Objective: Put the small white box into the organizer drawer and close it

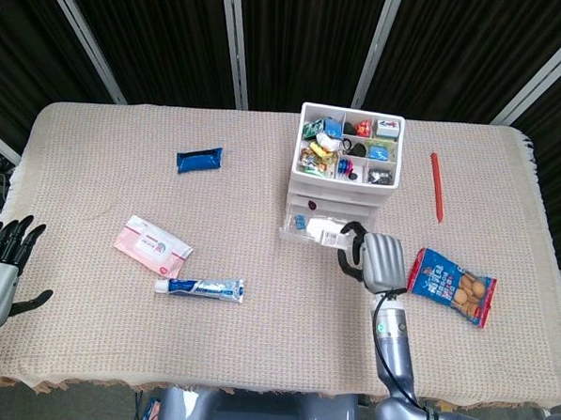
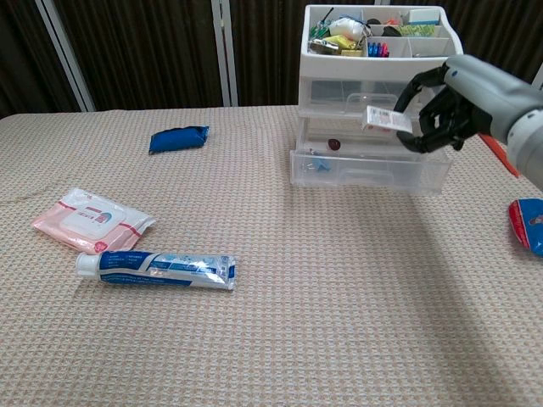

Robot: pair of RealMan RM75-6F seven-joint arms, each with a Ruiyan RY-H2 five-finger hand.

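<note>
No print resolves into readable words. The small white box (image 2: 388, 119) pinched in the right hand (image 2: 450, 106) carries a barcode-like label, and the toothpaste tube (image 2: 157, 269), far to that hand's left, shows only illegible lettering.

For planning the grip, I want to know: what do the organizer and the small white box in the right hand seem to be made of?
The organizer looks like glossy white plastic, with clear plastic drawers: their contents show through the fronts. The small white box, held by the right hand, is probably thin printed cardboard, judging by its flat matte faces and barcode-like print, though plastic cannot be ruled out.
</note>
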